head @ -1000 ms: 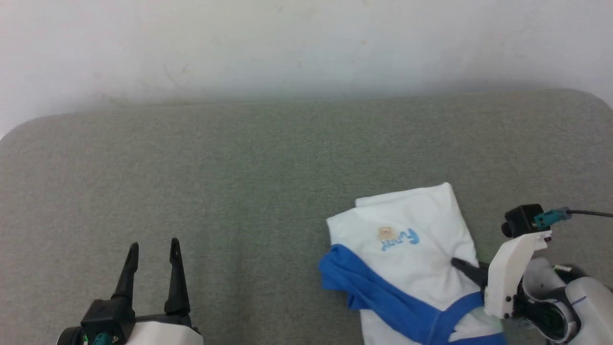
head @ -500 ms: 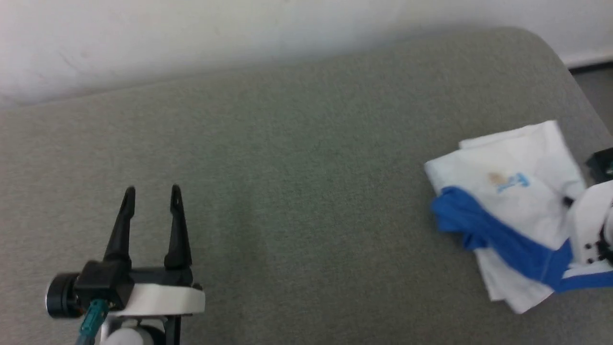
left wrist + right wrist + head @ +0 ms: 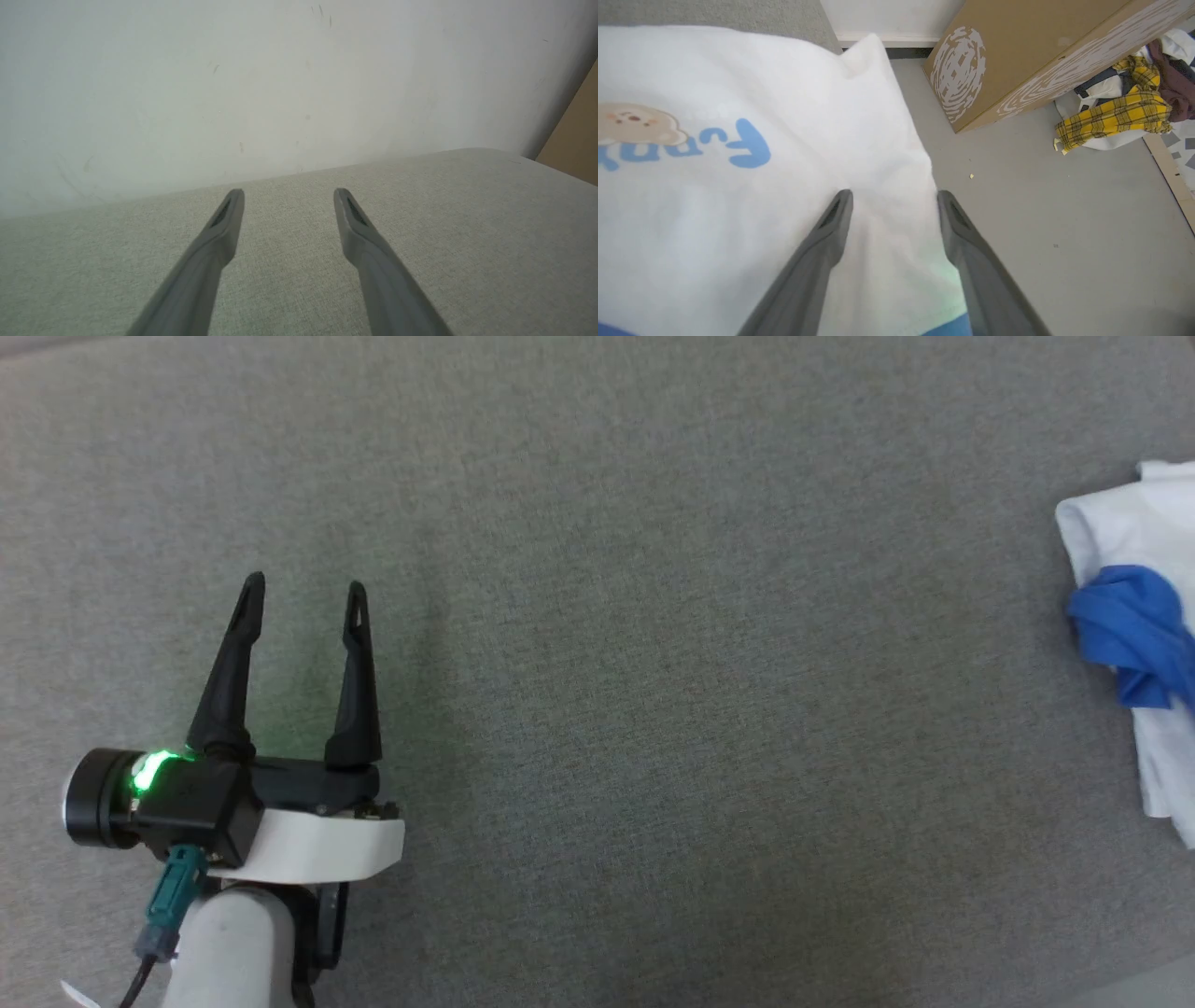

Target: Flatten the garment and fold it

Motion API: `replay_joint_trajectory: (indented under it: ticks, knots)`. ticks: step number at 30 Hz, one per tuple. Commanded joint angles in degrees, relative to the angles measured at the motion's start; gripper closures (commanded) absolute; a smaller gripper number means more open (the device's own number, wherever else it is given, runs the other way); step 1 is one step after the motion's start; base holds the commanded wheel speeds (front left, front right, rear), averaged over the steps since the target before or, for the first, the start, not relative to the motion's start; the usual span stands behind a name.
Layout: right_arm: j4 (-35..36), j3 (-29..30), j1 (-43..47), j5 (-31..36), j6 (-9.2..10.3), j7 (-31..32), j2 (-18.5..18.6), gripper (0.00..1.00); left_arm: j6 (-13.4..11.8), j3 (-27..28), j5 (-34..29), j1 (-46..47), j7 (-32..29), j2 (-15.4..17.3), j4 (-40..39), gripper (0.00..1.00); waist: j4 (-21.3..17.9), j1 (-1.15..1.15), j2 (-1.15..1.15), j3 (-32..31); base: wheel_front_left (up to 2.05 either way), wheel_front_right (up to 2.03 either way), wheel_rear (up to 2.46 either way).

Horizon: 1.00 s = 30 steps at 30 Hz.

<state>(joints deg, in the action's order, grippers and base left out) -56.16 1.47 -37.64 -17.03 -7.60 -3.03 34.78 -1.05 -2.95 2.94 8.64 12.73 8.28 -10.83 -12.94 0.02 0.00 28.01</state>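
The garment (image 3: 1116, 523) lies folded in a rumpled bundle at the far right of the grey cushion (image 3: 597, 663), its white body uppermost and a blue band (image 3: 1131, 627) bunched across it. Close up, the white cloth carries a small bear print (image 3: 633, 123) over pale blue lettering (image 3: 747, 144), perhaps "Funny".

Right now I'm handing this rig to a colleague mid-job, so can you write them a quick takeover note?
Left end effector: open, empty, above the grey cushion.
Right end effector: open, fingers apart over the garment, on its white body near an edge.
The garment lies folded in a compact stack at the head view's right edge.
Done: folding looks mostly complete.
To do: the blue sleeve is bunched at one side; probably tuck it flat.
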Motion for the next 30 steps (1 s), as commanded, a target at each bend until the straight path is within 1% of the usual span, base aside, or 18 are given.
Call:
replay_joint_trajectory:
  ticks: [1,4,5,7,9,11,13,15,19,21,24,30]
  knots:
    - [-1.6,1.0,-0.7,1.6,0.11,-4.2,-0.8,0.00,-0.1,-0.1,0.1,0.8,0.4,-0.2,0.3,0.00,-0.2,-0.02,0.00,1.9,0.00,0.00,0.00]
    - [-4.1,4.0,-0.5,4.6,0.11,-10.1,-0.3,0.00,-0.5,-0.1,0.7,0.4,1.0,-0.8,1.5,0.00,0.5,-0.02,0.00,0.2,0.00,0.00,0.00]
    - [-4.1,4.0,-0.5,4.6,0.11,-10.1,-0.3,0.00,-0.5,-0.1,0.7,0.4,1.0,-0.8,1.5,0.00,0.5,-0.02,0.00,0.2,0.00,0.00,0.00]
    - [-4.0,6.5,0.5,6.5,0.11,-11.5,0.2,0.00,-0.8,0.0,1.3,-0.2,1.4,-1.2,2.4,0.00,1.0,-0.02,0.00,-1.8,0.00,0.00,0.00]
    - [-1.0,8.7,2.2,8.8,0.11,-11.9,0.3,0.00,-1.1,0.2,2.0,-1.2,1.7,-1.7,3.2,0.00,1.5,-0.02,0.00,-4.0,0.00,0.00,0.00]
    - [5.2,11.5,5.3,10.8,0.11,-11.9,-0.7,0.00,-1.4,0.5,2.6,-2.4,2.0,-2.1,4.1,0.00,2.0,-0.02,0.00,-6.6,0.00,0.00,0.00]
    - [10.9,12.9,9.6,12.7,0.11,-11.9,-2.5,0.00,-1.9,0.9,3.4,-3.9,2.1,-2.5,5.0,0.00,2.6,-0.02,0.00,-9.4,0.00,0.00,0.00]
    - [16.3,13.1,13.9,13.8,0.11,-12.0,-5.1,0.00,-2.4,1.2,3.8,-5.4,2.2,-2.9,5.8,0.00,3.4,-0.02,0.00,-12.1,0.00,0.00,0.00]
    - [24.7,10.6,22.0,13.9,0.11,-12.0,-10.6,0.00,-2.9,2.1,4.9,-7.8,2.2,-3.5,6.9,0.00,5.4,-0.02,0.00,-17.0,0.00,0.00,0.00]
    - [28.5,9.0,25.3,13.5,0.11,-11.0,-13.5,0.00,-3.1,2.4,5.1,-9.0,2.3,-3.7,7.5,0.00,6.6,-0.02,0.00,-19.0,0.00,0.00,0.00]
    - [33.6,7.0,28.9,12.4,0.11,-9.1,-17.1,0.00,-3.2,3.0,5.2,-10.4,2.3,-3.8,8.3,0.00,8.5,-0.02,0.00,-20.6,0.00,0.00,0.00]
    - [41.0,3.3,32.5,10.5,0.11,-7.6,-22.1,0.00,-3.0,4.4,5.0,-11.2,2.3,-3.4,9.8,0.00,12.3,-0.02,0.00,-21.4,0.00,0.00,0.00]
